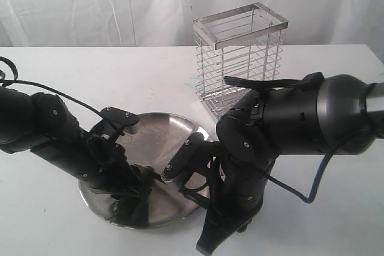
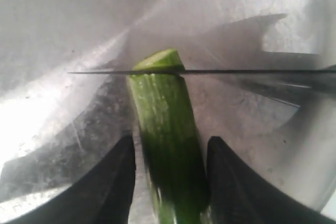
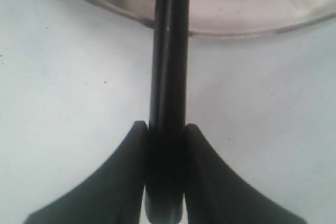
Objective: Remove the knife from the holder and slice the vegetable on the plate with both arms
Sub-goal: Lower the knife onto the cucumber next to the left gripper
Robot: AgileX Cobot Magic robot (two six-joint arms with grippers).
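- Gripping the knife (image 3: pixel 168 51) by its black handle with the right gripper (image 3: pixel 165 125), both fingers pressed flat against the handle's sides with no gap.
- Holding that handle out over the white table (image 3: pixel 63 103), just outside the rim of the plate (image 3: pixel 252 9), and pointing in across it.
- Setting the thin dark blade edge-on across the vegetable (image 2: pixel 163 119), close to its far cut end, with a short green stub showing beyond the edge.
- Touching the vegetable's upper side with the blade; depth of the cut impossible to tell.
- Bracketing the vegetable with the left gripper (image 2: pixel 170 142): one finger against its side, the other just beside it with a pale sliver between, so cannot tell whether clamped or merely close.
- Lying lengthwise on the plate's dull steel, in the part nearer the camera in the exterior view, under the left gripper.
- Reaching in low from the left with the left arm (image 1: pixel 48 130), and bending down over the plate's right rim with the right arm (image 1: pixel 300 115).
- Standing upright on the table just behind the plate, on the right arm's side: the holder (image 1: pixel 240 58), its foot partly hidden by that arm.
- Hanging behind the table: white cloth (image 1: pixel 90 4).
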